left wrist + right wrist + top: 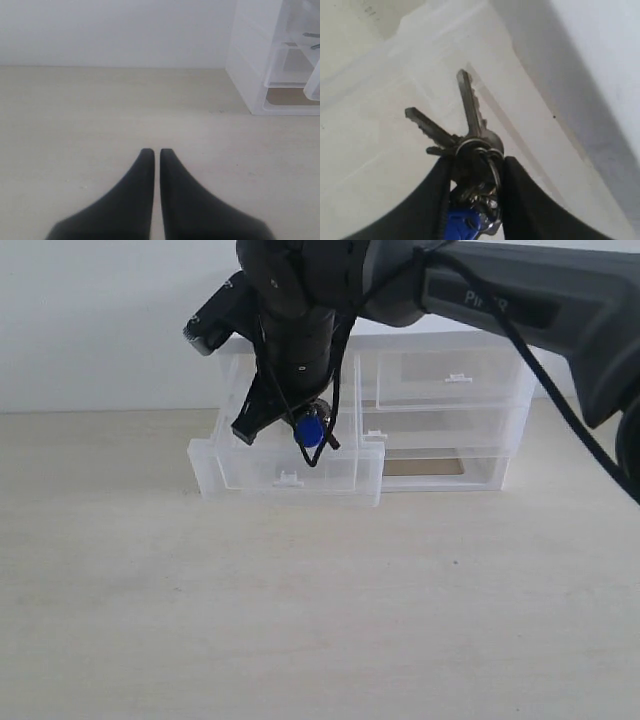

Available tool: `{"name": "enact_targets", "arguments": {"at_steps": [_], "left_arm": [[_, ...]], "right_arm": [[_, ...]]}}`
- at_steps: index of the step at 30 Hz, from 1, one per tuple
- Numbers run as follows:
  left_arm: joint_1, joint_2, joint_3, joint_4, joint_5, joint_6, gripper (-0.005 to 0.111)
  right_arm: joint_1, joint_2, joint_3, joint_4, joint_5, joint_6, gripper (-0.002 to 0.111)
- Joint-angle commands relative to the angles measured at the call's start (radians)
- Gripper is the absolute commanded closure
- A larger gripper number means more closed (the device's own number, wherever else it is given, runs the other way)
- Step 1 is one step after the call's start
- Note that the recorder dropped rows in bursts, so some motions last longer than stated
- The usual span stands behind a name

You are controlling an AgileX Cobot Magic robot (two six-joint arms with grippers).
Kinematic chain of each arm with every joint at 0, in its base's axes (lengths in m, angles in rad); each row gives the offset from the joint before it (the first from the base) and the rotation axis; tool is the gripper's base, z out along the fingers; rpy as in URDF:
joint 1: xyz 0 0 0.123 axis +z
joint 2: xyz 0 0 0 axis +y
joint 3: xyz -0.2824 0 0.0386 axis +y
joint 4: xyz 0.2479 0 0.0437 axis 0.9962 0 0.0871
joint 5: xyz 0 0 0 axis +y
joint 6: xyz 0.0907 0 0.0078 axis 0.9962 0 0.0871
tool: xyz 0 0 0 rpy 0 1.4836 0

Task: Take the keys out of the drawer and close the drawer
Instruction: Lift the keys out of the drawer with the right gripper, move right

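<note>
right gripper (296,428), at the end of its big dark arm (520,310), reaches down from the top of the exterior view over the pulled-out drawer (228,468), its fingers pinching the keys (479,137). left gripper (153,154) shows only in its own wrist view: two black fingers pressed together with a hairline gap, holding nothing, well above the pale table (75,125), with the drawer unit (250,75) off to one side.

only the exterior view gives the whole translucent white unit standing on the table. its top left drawer is drawn well forward of its slot and the matching right-hand drawer (455,375) is pushed in. from there the bunch shows mainly as the round blue fob (309,430), at about the height of the open drawer's rim.

only the right wrist view shows the grip itself. the ring and key heads are clamped between the black fingers (525,200), two silver-grey keys fan out past the tips, and the white drawer floor lies beneath. whether the keys touch that floor, i cannot tell.
</note>
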Motion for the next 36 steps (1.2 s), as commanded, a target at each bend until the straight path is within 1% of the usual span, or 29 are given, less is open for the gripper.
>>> {"name": "enact_targets", "arguments": {"at_steps": [1,6,17,21,23,25,27,30,31,33,36], "left_arm": [[0.001,-0.003,0.003,-0.007,-0.001,0.003,0.102],[0.001,-0.003,0.003,-0.007,-0.001,0.003,0.102],[0.001,-0.003,0.003,-0.007,-0.001,0.003,0.102],[0.001,-0.003,0.003,-0.007,-0.001,0.003,0.102],[0.001,-0.003,0.003,-0.007,-0.001,0.003,0.102],[0.001,-0.003,0.003,-0.007,-0.001,0.003,0.102],[0.001,-0.003,0.003,-0.007,-0.001,0.003,0.102],[0.001,-0.003,0.003,-0.007,-0.001,0.003,0.102],[0.001,-0.003,0.003,-0.007,-0.001,0.003,0.102],[0.001,-0.003,0.003,-0.007,-0.001,0.003,0.102],[0.001,-0.003,0.003,-0.007,-0.001,0.003,0.102]], "right_arm": [[0.059,-0.053,0.002,-0.122,-0.008,0.038,0.108],[0.099,-0.081,0.002,-0.129,-0.008,0.038,0.108],[0.101,-0.209,0.002,-0.129,0.039,0.058,0.108],[0.110,-0.282,0.018,-0.091,0.070,0.065,0.108],[0.133,-0.332,0.061,-0.088,0.045,0.065,0.108],[0.172,-0.425,0.165,-0.090,0.004,0.101,0.108],[0.187,-0.514,0.257,-0.093,-0.038,0.134,0.108],[0.192,-0.642,0.389,-0.111,-0.071,0.182,0.108],[0.192,-0.701,0.442,-0.136,-0.103,0.227,0.108],[0.192,-0.784,0.510,-0.141,-0.099,0.290,0.108],[0.192,-0.851,0.618,-0.166,-0.134,0.351,0.108]]}}
